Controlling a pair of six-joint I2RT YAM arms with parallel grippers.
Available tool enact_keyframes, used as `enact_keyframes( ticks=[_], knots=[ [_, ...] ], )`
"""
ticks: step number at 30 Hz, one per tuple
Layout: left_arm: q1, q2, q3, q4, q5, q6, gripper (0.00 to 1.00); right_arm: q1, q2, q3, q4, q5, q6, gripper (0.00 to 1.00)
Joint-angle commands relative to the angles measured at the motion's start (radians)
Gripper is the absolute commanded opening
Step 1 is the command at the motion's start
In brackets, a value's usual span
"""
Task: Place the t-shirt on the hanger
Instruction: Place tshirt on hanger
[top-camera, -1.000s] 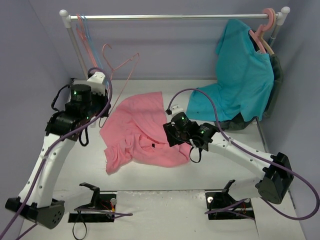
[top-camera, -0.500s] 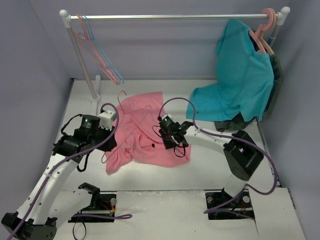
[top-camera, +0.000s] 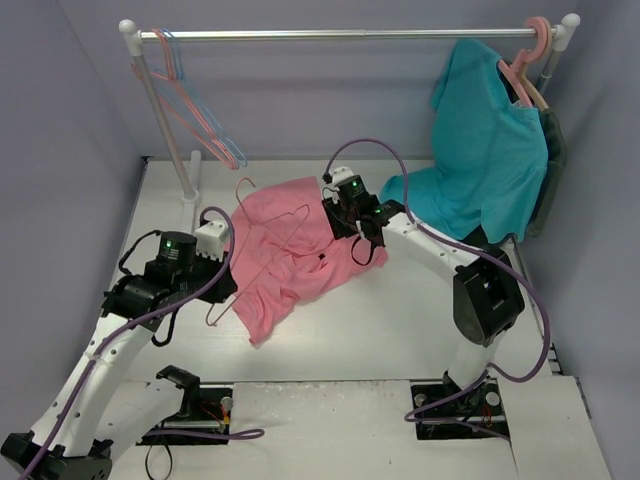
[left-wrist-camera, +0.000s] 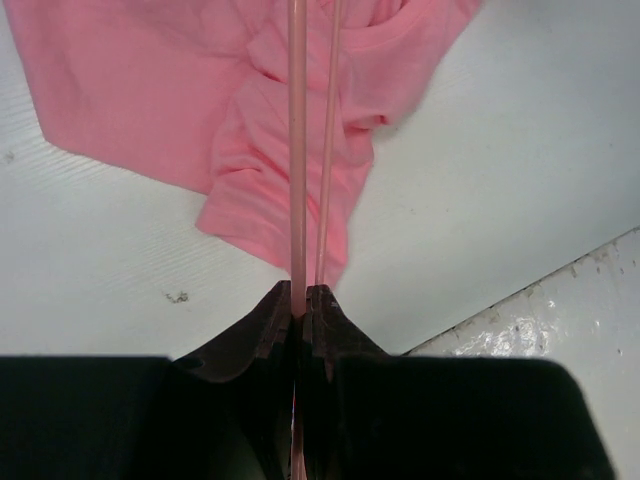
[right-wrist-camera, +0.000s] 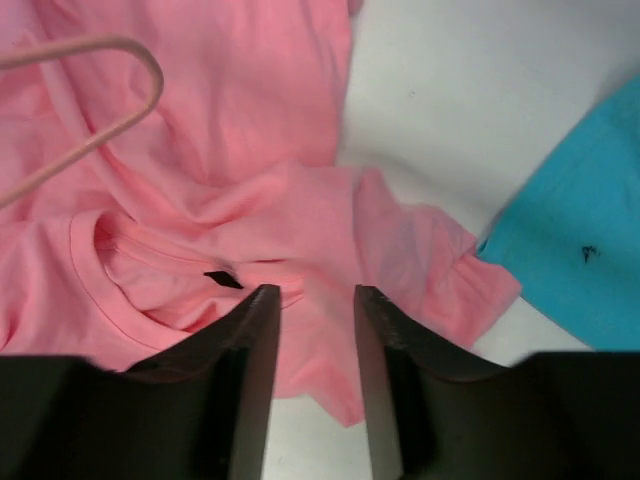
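Hanger of thin pink wire (left-wrist-camera: 297, 150), clamped in left end effector (left-wrist-camera: 300, 292), lies over pink cloth t-shirt (right-wrist-camera: 250, 100) under open right end effector (right-wrist-camera: 310, 295).

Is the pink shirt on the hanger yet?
Off. The hanger, clamped in the left gripper, lies on top of the crumpled shirt; no wire runs through the collar.

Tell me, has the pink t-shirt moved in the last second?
Yes. The t-shirt has been dragged back toward the rail, mostly its right side.
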Motion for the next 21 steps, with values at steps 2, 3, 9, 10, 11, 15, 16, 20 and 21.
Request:
enact_keyframes(
  ticks=[2,3,9,10,11,15,16,20,21],
  knots=[
    [-0.004,-0.018,0.026,0.07,0.081,-0.001,0.0,0.007,-0.049,-0.035,-0.059,0.044,-0.022,0.41],
    [-0.006,-0.019,0.021,0.07,0.087,-0.003,0.0,0.007,-0.068,-0.076,-0.097,0.054,0.021,0.45],
    [-0.017,-0.036,-0.014,0.064,0.083,-0.01,0.0,0.023,-0.149,-0.154,-0.177,0.144,0.163,0.44],
    [-0.018,-0.036,-0.019,0.062,0.081,-0.014,0.0,0.026,-0.161,-0.164,-0.165,0.144,0.2,0.41],
    [-0.02,-0.034,-0.029,0.064,0.08,-0.018,0.0,0.027,-0.169,-0.164,-0.151,0.144,0.22,0.39],
    [-0.026,-0.022,-0.026,0.052,0.072,-0.023,0.0,0.027,-0.12,-0.118,-0.122,0.195,0.297,0.34],
    [-0.026,-0.021,-0.023,0.05,0.072,-0.021,0.0,0.027,-0.102,-0.101,-0.124,0.205,0.321,0.34],
    [-0.037,-0.021,-0.02,0.047,0.073,-0.018,0.0,0.012,-0.019,-0.018,-0.125,0.229,0.367,0.37],
    [-0.037,-0.022,-0.023,0.048,0.075,-0.02,0.0,0.007,0.018,-0.006,-0.125,0.227,0.372,0.38]
  ],
)
